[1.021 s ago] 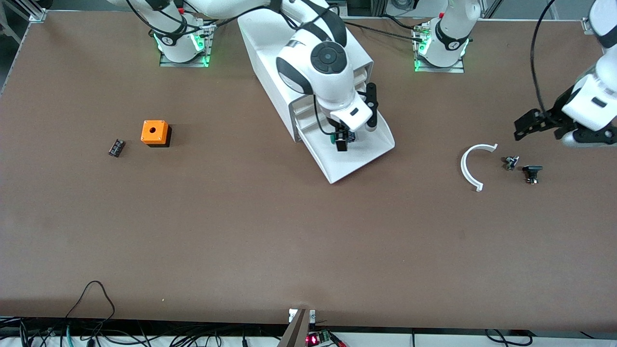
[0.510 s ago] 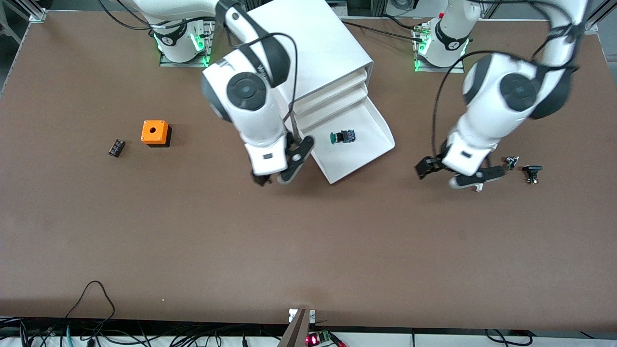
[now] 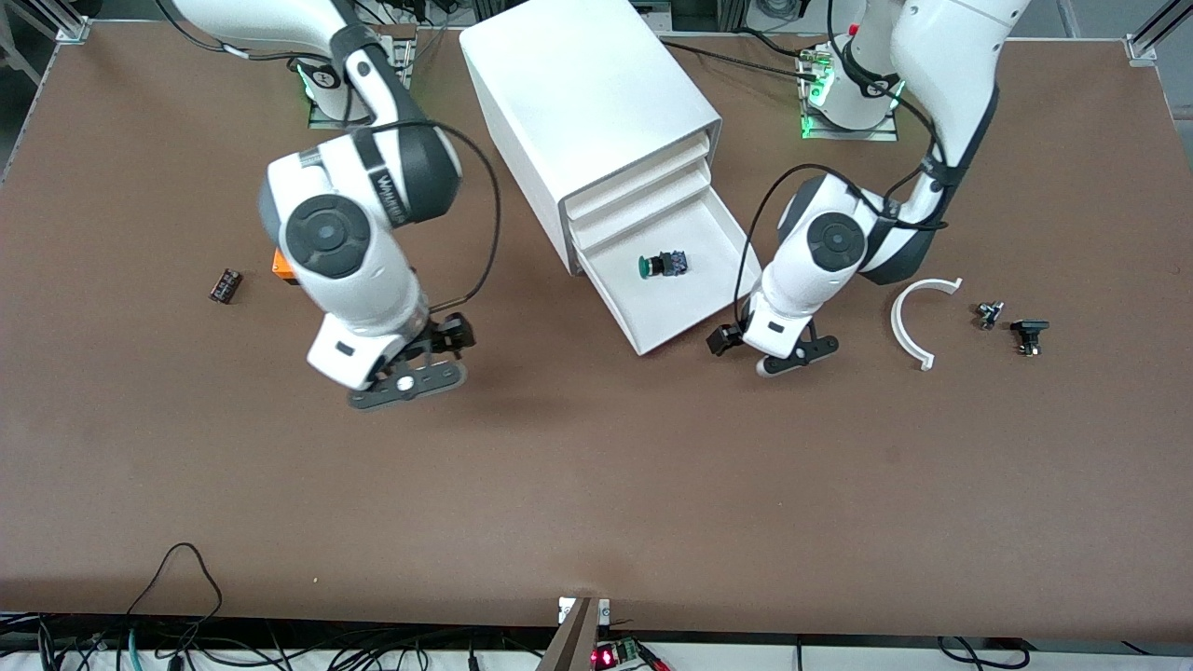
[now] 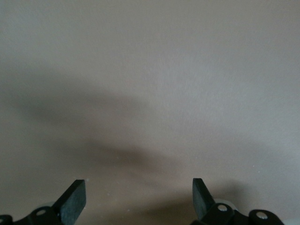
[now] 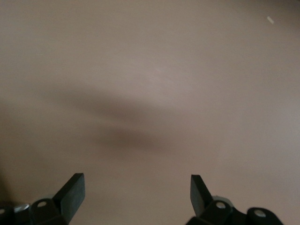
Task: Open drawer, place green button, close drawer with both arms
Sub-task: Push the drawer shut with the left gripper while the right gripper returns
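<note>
The white cabinet [image 3: 596, 102] stands at the table's middle. Its lowest drawer [image 3: 694, 317] is pulled out. The button [image 3: 662, 266], black with a green cap, lies inside it near the cabinet. My left gripper [image 3: 769, 352] is open and empty, low over the table beside the drawer's front corner, toward the left arm's end. The left wrist view shows its open gripper [image 4: 138, 187] over bare table. My right gripper [image 3: 419, 365] is open and empty over bare table, toward the right arm's end from the drawer. The right wrist view shows its open gripper [image 5: 136, 183] over table only.
The orange box [image 3: 279, 265] is mostly hidden by the right arm. A small dark reddish block [image 3: 225, 285] lies beside it. A white curved piece [image 3: 909, 326] and two small dark parts [image 3: 988, 314] [image 3: 1028, 334] lie toward the left arm's end.
The right gripper let go of the button in the drawer and swung away toward the right arm's end. The left arm swung in from the table's end to the drawer's front corner.
</note>
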`<state>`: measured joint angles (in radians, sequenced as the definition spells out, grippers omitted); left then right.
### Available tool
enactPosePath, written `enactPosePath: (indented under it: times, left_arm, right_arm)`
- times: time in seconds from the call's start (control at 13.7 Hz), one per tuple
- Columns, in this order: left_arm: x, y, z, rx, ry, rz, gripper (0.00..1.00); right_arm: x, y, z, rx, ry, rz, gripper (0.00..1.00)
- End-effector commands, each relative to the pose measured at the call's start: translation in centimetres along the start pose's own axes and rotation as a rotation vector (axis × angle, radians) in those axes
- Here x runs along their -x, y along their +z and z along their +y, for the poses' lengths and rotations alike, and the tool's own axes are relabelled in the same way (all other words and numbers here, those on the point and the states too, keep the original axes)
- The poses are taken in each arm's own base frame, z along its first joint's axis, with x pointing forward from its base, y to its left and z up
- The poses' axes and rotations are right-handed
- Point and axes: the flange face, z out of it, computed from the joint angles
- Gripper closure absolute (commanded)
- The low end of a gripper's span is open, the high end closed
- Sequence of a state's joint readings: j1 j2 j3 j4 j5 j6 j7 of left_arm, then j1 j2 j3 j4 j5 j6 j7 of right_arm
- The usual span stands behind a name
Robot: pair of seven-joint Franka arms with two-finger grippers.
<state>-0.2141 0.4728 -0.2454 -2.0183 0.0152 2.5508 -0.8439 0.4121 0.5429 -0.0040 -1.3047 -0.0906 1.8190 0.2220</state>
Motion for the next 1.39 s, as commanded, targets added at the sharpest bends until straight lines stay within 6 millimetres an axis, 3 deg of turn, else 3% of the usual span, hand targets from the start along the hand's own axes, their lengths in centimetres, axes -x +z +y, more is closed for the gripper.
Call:
enactPosePath:
  times: [0.0,0.07,0.15,0.29,0.44,0.58,0.8,1.02,1.31]
  left_arm:
    - [0.9,0.5,0.9,-0.004,-0.001,-0.006,0.00]
    - [1.8,0.8,1.2,-0.010,0.014,-0.011,0.00]
    - [3.1,0.9,1.6,-0.016,0.043,-0.018,0.00]
    - [5.6,0.6,2.1,-0.025,0.088,-0.027,0.00]
    - [8.5,0.9,2.8,-0.033,0.132,-0.050,0.00]
    - [11.8,1.5,2.7,-0.054,0.180,-0.084,0.00]
    - [16.2,0.5,4.1,-0.051,0.258,-0.103,0.00]
    - [17.4,0.3,4.1,-0.069,0.280,-0.117,0.00]
    - [18.9,-0.3,4.3,-0.067,0.304,-0.115,0.00]
  right_arm:
    - [1.8,-3.6,8.6,0.000,0.159,-0.012,0.00]
    - [2.5,-4.9,12.4,-0.004,0.212,0.007,0.00]
    - [2.9,-5.9,14.9,0.003,0.248,0.019,0.00]
    - [4.7,-7.8,18.7,0.007,0.303,0.029,0.00]
    - [7.8,-8.7,22.6,0.002,0.367,0.016,0.00]
    - [10.2,-9.0,25.5,0.007,0.401,-0.027,0.00]
    - [11.7,-8.6,29.5,-0.004,0.287,-0.065,0.00]
    - [12.9,-9.9,30.0,-0.066,0.273,-0.053,0.00]
    - [17.8,-9.9,28.4,-0.064,0.245,-0.013,0.00]
